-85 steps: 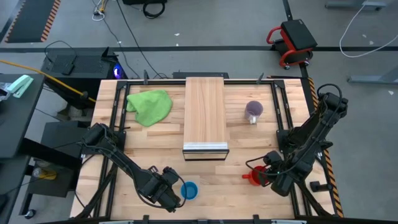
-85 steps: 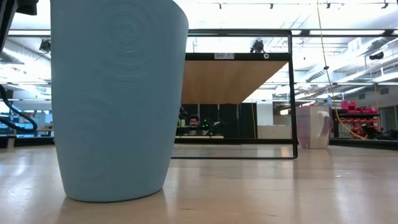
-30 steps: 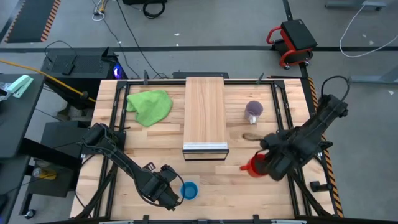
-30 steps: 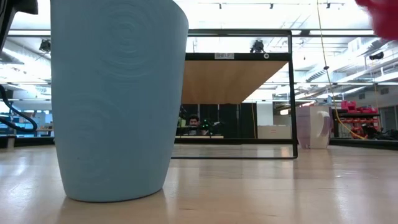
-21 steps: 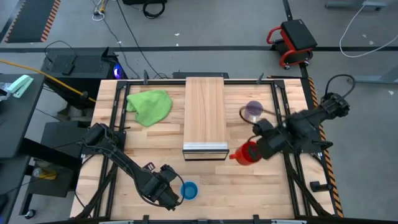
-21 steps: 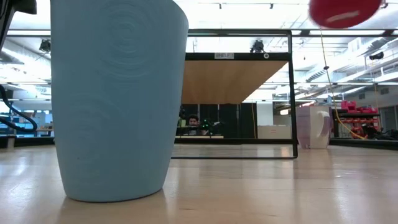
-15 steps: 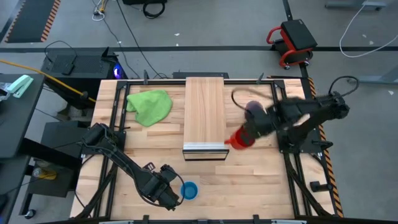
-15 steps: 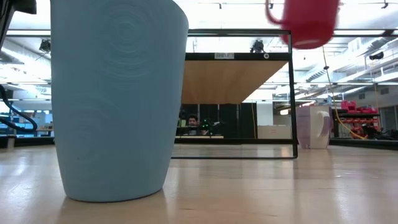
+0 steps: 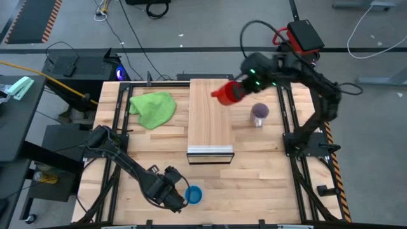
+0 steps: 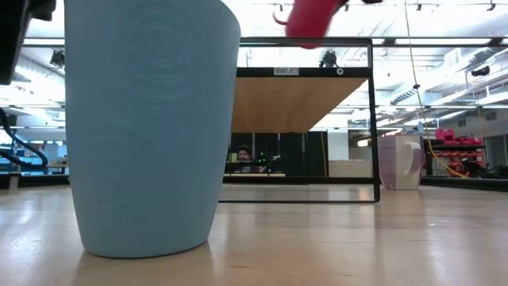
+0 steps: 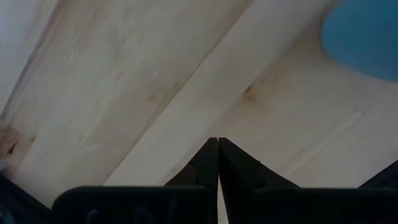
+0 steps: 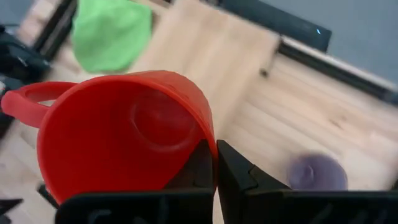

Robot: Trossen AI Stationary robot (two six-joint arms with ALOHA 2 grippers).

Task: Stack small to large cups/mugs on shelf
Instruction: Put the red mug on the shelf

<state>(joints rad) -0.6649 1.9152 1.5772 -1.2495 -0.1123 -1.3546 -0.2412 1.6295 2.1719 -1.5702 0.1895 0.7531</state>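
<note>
The red mug [image 9: 226, 93] hangs in the air above the far right part of the shelf [image 9: 210, 117], in the upper middle of the high view, because the right pincer [image 9: 236, 89] grips it by the wall at the rim; in the right wrist view the two dark fingers [image 12: 202, 168] pinch the red mug's edge so that its mouth faces the camera and its handle sticks out to the side. That tilted carry looks like a transfer toward the shelf top, with the mug not yet set down. The right arm reaches in a long arc from its base at the right edge of the worktop [image 9: 267, 184], up and across to the upper middle. The translucent purple-grey mug [image 9: 259, 114] stands on the worktop just right of the shelf, below the carried mug in the frame. The blue cup [image 9: 193, 194] stands near the lower edge of the worktop, left of centre, and fills the near left of the low view. The left pincer [image 9: 169, 196] sits low just beside it on the left, its fingers pressed together on nothing, apparently waiting. A green cloth [image 9: 152, 108] lies at the upper left.
</note>
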